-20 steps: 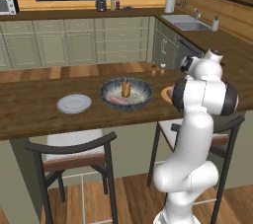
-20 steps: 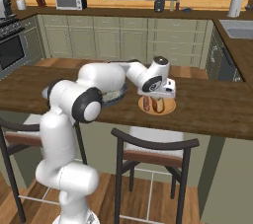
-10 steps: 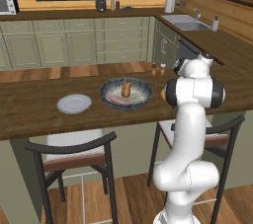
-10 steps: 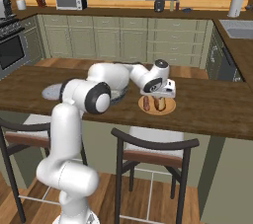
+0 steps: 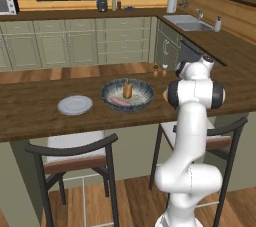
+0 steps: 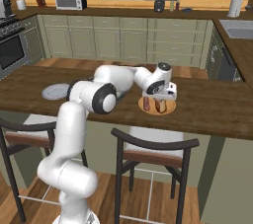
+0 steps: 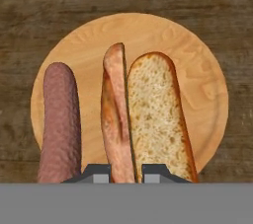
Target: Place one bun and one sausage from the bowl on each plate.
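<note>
Gripper [image 7: 118,172] is clamped on the bun [image 7: 141,119] at lower centre of the hand view, over the tan plate [image 7: 207,90], sausage [image 7: 60,119] just left. Bowl [image 5: 142,102] sits mid-frame, grey plate [image 5: 75,105] left of it.

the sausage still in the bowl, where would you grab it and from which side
Grip the sausage across its middle, coming straight down from above. It lies flat on the floor of the bowl, in front of the bun that stands upright behind it, so the top is the free side. Set the jaws across its narrow width, not along its length; the low rim leaves room for that.
</note>
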### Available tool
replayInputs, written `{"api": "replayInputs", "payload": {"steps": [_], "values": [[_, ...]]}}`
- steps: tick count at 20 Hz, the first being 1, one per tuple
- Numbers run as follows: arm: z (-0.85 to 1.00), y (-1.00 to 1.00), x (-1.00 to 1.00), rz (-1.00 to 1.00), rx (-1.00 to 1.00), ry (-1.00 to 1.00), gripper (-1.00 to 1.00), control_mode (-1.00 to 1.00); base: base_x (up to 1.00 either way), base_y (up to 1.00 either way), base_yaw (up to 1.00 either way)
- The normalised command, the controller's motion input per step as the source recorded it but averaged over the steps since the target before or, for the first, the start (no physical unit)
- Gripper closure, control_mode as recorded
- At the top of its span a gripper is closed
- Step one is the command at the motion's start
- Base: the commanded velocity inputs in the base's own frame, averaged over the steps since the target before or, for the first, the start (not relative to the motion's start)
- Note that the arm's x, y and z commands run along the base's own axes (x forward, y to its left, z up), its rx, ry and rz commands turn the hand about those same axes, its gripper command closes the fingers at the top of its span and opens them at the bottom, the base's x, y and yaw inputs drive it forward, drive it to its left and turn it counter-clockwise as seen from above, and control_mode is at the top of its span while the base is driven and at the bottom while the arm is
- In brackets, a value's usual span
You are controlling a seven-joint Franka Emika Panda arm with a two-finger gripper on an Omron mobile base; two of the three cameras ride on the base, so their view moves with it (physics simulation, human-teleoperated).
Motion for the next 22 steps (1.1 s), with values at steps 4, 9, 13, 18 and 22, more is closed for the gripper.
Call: {"api": "replayInputs", "payload": {"steps": [4, 9, 13, 18, 22], "values": [[-0.29, 0.00, 0.00, 0.00, 0.00, 0.00, 1.00, -1.00, 0.00, 0.00, 0.00], [-0.05, 0.00, 0.01, 0.00, 0.00, 0.00, 1.00, -1.00, 0.00, 0.00, 0.00], [0.00, 0.00, 0.00, 0.00, 0.00, 0.00, -1.00, -1.00, 0.00, 0.00, 0.00], [0.00, 0.00, 0.00, 0.00, 0.00, 0.00, -1.00, -1.00, 0.00, 0.00, 0.00], [0.13, 0.14, -0.24, -0.03, 0.00, -0.03, -1.00, -1.00, 0.00, 0.00, 0.00]]}}
